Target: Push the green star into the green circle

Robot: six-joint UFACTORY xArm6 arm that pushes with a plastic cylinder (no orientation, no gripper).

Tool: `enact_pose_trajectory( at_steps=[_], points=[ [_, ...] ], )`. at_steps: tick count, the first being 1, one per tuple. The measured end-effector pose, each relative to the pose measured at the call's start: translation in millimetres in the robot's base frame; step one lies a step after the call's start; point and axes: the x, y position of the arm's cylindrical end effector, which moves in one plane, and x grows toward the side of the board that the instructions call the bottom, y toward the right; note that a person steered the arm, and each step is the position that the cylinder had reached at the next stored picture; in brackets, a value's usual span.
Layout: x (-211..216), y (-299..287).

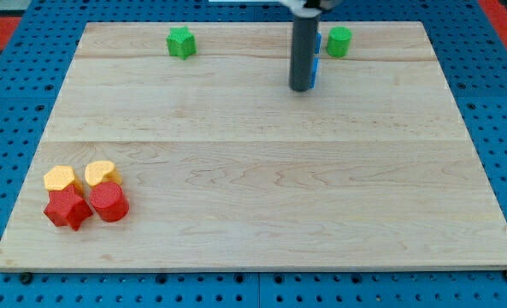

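Note:
The green star (181, 42) lies near the view's top edge of the wooden board (253, 171), left of centre. The green circle (339, 41) lies near the top edge, right of centre. My tip (301, 86) rests on the board below and left of the green circle, far to the right of the green star. Blue blocks (316, 70) sit right behind the rod, mostly hidden by it; their shapes cannot be made out.
At the view's bottom left stands a cluster: a yellow hexagon (59, 179), a yellow heart (102, 173), a red star (67, 208) and a red circle (109, 203). Blue pegboard surrounds the board.

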Motion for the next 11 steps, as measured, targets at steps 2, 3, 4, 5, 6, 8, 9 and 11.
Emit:
enact_pose_trajectory(
  at_steps=[2,3,4,5,6,8,9,11],
  points=[
    [-11,62],
    [0,-70],
    [-3,-207],
    [-70,-238],
    [-84,-213],
    [-95,-101],
    [-97,-26],
    [-70,-15]
  ],
)
